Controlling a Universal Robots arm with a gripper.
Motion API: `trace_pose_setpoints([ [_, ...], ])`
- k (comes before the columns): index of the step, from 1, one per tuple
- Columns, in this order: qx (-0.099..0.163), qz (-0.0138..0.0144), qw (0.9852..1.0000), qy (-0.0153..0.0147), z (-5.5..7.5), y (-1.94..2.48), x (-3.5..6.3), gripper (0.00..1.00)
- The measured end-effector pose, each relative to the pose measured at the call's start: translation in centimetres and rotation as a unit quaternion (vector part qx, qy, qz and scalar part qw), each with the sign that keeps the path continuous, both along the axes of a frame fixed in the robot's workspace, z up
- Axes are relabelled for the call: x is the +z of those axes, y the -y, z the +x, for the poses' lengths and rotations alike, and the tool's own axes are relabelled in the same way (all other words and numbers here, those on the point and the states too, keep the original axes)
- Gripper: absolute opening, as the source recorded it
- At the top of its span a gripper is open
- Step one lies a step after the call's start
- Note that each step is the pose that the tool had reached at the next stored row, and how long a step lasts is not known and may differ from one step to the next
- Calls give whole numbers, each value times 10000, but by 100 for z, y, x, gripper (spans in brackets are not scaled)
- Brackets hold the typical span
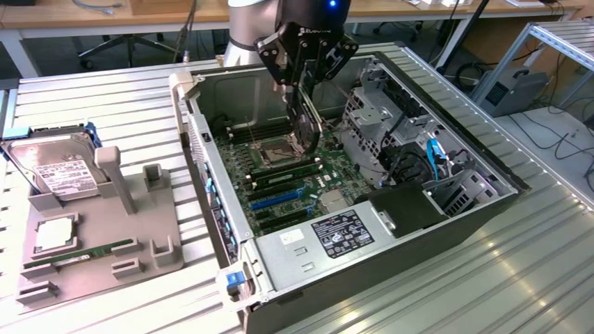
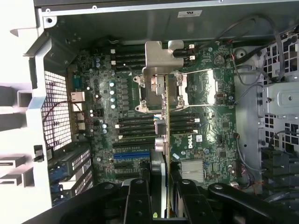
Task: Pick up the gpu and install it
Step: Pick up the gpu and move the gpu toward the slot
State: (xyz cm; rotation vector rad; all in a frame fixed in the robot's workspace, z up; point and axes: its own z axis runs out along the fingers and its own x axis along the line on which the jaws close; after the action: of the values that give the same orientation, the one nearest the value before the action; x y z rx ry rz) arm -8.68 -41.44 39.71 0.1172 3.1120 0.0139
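Observation:
My gripper [image 1: 304, 78] hangs over the open computer case [image 1: 215, 209], shut on the gpu [image 1: 309, 129]. The gpu is a thin dark card held on edge, reaching down toward the motherboard [image 1: 278, 182] near the CPU socket [image 1: 277, 149]. In the wrist view the gpu [image 2: 164, 140] is seen edge-on between my black fingers [image 2: 140, 198], and its pale metal bracket [image 2: 161, 60] is at the far end. It floats above the motherboard [image 2: 210, 112], with the blue expansion slot [image 2: 131, 154] off to one side. I cannot tell whether the lower edge touches the board.
A drive cage [image 1: 385, 129] with cables and the power supply [image 1: 343, 233] crowd the case on the exterior view's right. Outside, on the exterior view's left, a grey fixture [image 1: 102, 236] holds a silver hard drive [image 1: 55, 172], a CPU [image 1: 55, 233] and a green memory stick [image 1: 79, 256].

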Motion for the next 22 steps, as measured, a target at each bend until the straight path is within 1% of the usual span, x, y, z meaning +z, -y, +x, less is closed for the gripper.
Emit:
trace_pose_setpoints([
  [7,0,0,10000,0,65,0,-12,27],
  [22,0,0,10000,0,151,0,-29,27],
])
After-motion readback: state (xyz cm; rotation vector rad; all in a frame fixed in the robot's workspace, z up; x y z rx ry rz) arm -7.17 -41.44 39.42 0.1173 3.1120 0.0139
